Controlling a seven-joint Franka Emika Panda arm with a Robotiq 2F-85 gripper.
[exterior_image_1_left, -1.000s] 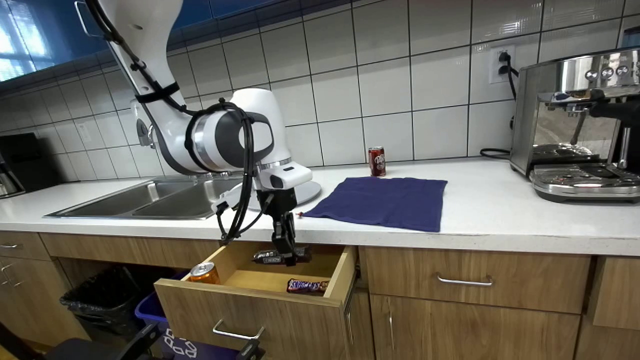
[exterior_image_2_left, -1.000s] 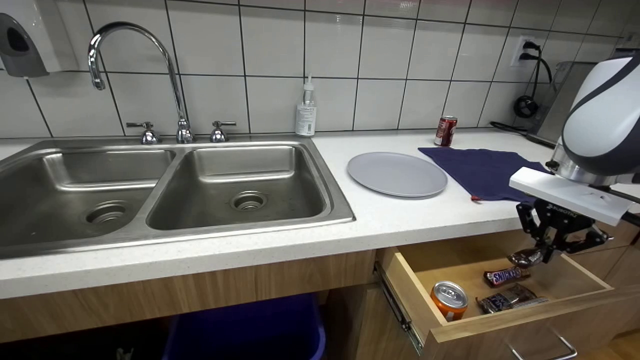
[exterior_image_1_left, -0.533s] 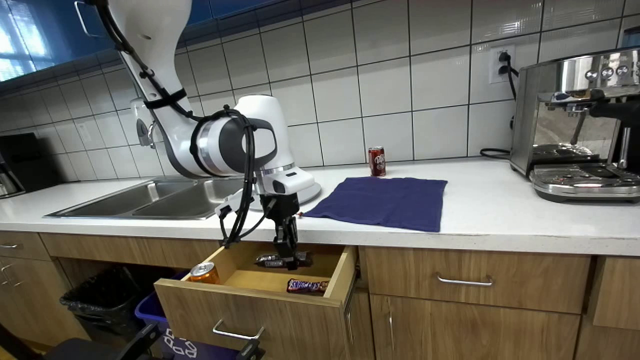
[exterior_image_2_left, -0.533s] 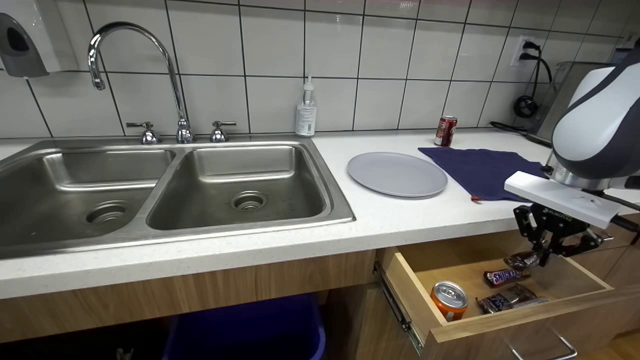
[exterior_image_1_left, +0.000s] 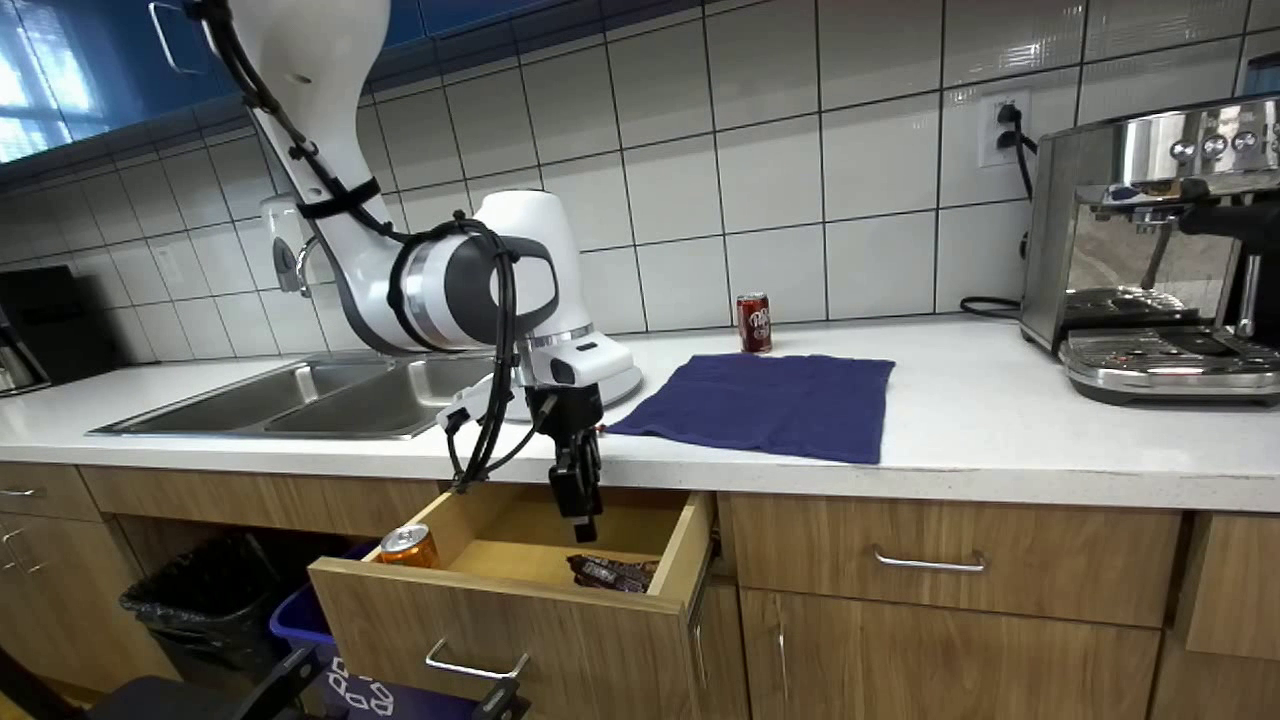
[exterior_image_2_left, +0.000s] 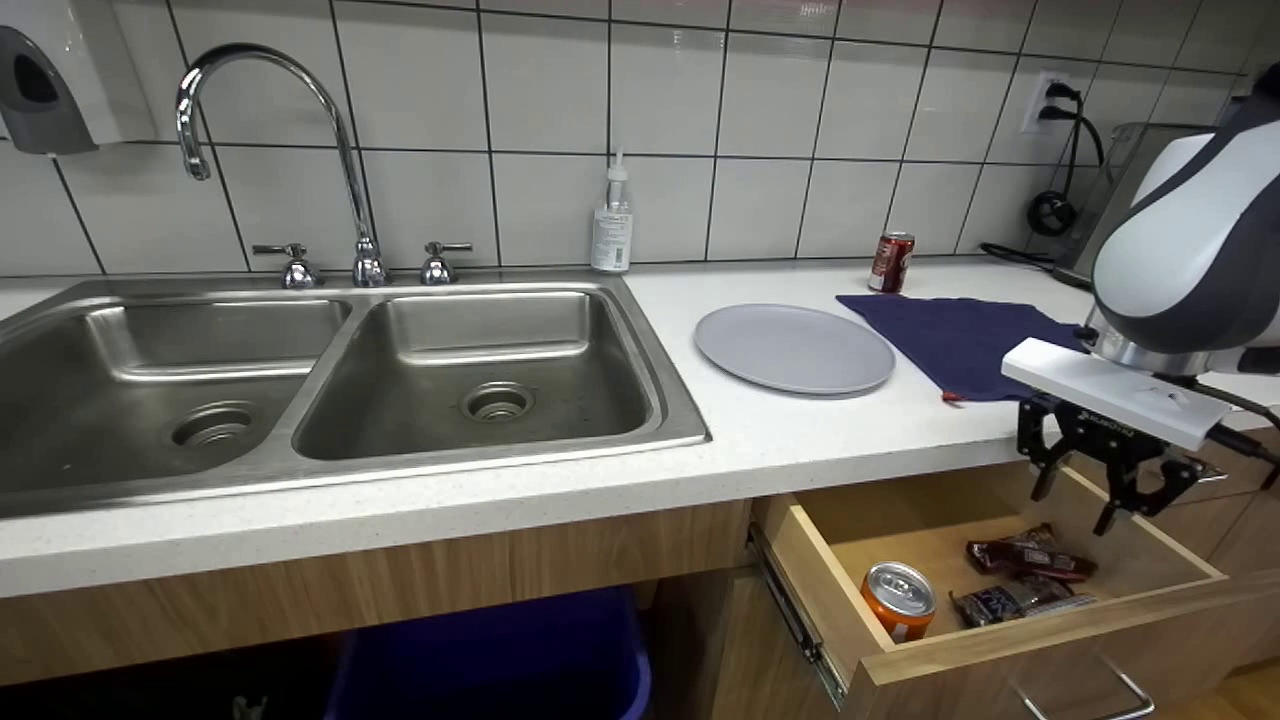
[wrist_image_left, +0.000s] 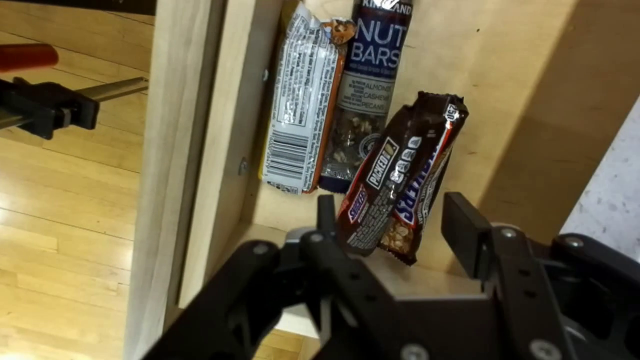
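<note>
My main worry is the stack beneath the gripper: the upper candy bar lies partly over a lower Snickers bar, so if I came straight down off-centre a fingertip could, I judge, press on shiny wrapper and send it skidding; a grab there might also pinch both bars together, since they lie so close; sideways drift while low could knock the tool against the walls of the drawer, and a careless lift could clip the countertop; the cable loop hanging alongside looks able to snag on the drawer's rim; as for the tool, its fingers stand parted with a generous gap, though I can't tell whether that is their full spread; they grasp nothing, and in both exterior views the tips hang above the bars with no contact I can make out; both bars lie in the drawer, just beside the nut bar.
</note>
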